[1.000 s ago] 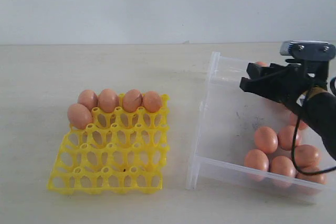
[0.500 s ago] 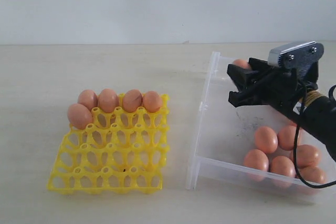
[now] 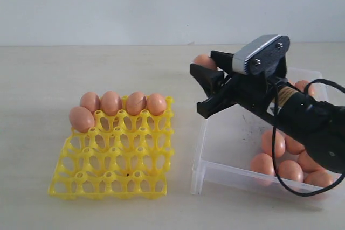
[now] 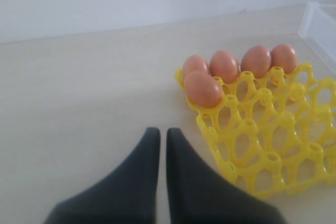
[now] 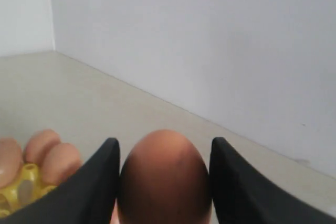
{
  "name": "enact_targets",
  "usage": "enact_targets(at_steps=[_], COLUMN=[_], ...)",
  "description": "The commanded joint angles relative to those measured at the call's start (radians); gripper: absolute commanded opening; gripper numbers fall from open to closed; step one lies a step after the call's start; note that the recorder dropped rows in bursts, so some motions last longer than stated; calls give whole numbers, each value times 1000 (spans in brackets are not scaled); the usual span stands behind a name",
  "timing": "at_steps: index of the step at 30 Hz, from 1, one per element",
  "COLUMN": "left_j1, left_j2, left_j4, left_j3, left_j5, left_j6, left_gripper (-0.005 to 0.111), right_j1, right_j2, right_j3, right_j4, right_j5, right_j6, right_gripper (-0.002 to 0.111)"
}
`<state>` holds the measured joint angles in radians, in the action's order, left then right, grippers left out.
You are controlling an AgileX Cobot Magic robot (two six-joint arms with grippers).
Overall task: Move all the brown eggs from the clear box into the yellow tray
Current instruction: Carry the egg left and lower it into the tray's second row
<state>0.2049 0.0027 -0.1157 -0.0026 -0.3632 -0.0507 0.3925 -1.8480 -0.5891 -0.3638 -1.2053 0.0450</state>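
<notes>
Right jaws moved leftward, gripping 1 egg (image 3: pixel 204 61).

— What sort of place is this?

— A robotics lab bench, by the look of it. A black robot arm (image 3: pixel 307 122) with a loose cable (image 3: pixel 273 152) and a metal bracket (image 3: pixel 261 52) at its wrist reaches over a plain beige tabletop (image 3: pixel 43 90).

— Could it be a kitchen?

— It reads more as a test setup. The wall (image 3: pixel 135 4) behind is plain white, and the props (a yellow tray (image 3: pixel 108 181), a clear box (image 3: pixel 226 173), brown eggs (image 3: pixel 111 102)) are laid out neatly on the surface.
</notes>
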Motion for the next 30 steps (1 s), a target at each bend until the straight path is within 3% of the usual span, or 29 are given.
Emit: enact_targets(at_steps=[1,13,22,27,30], left_j1=[5,5,5,5,5], left_j2=[-3,-3,-3,-3,-3], left_j4=[-2,-2,-2,-2,-2], left_j3=[3,3,3,3,3], left_j5=[4,4,4,4,4], left_j6=[-9,-9,-9,-9,-9], left_gripper=[4,4,4,4,4], right_j1=[90,274,469,596,629], right_j2=[10,-53,-227,-279,-310], right_j3=[-43,-160,-306,-348,-363], right_j4=[25,100,353,707,753], right_j5=[-16,-16,-16,-16,-16], right_j6=[17,208,287,265,240], right_gripper=[0,0,0,0,0])
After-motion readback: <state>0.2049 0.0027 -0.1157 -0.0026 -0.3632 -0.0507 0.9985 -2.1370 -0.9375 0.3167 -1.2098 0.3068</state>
